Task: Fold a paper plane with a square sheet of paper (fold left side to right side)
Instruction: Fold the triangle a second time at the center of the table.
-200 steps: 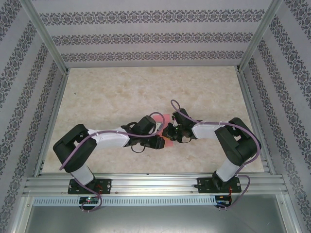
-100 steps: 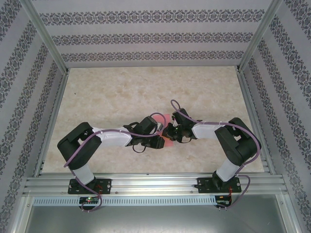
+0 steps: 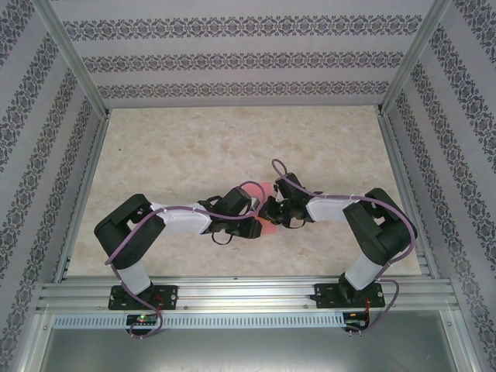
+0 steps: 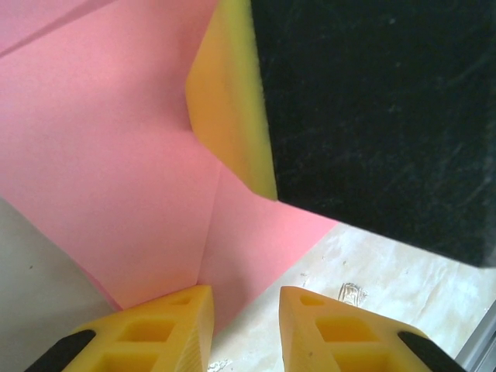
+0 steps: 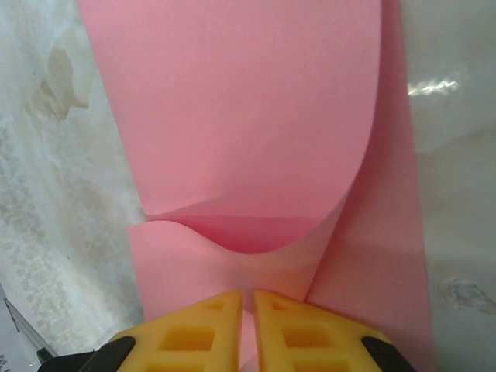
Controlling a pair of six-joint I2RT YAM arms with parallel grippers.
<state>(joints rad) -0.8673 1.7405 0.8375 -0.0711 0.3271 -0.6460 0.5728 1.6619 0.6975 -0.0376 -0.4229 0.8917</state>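
The square sheet of paper (image 3: 266, 189) is pink-red, partly folded, and lies mid-table under both wrists. In the right wrist view the paper (image 5: 248, 101) curls up in a loose flap over a flat layer. My right gripper (image 5: 248, 310) is slightly open at the paper's near edge, with pink showing in the slit between its fingers. In the left wrist view the creased paper (image 4: 116, 155) lies flat and my left gripper (image 4: 246, 310) stands open over its corner, touching nothing. The right gripper's yellow finger pad (image 4: 225, 101) rests against the sheet. There is no separate paper plane.
The beige marbled table top (image 3: 232, 139) is framed by aluminium rails and patterned walls. Both wrists (image 3: 260, 211) meet close together at the centre. Purple cables (image 3: 283, 174) loop above the arms.
The left arm's elbow has swung right toward the centre, bringing its forearm closer in. The right arm and the paper have stayed put.
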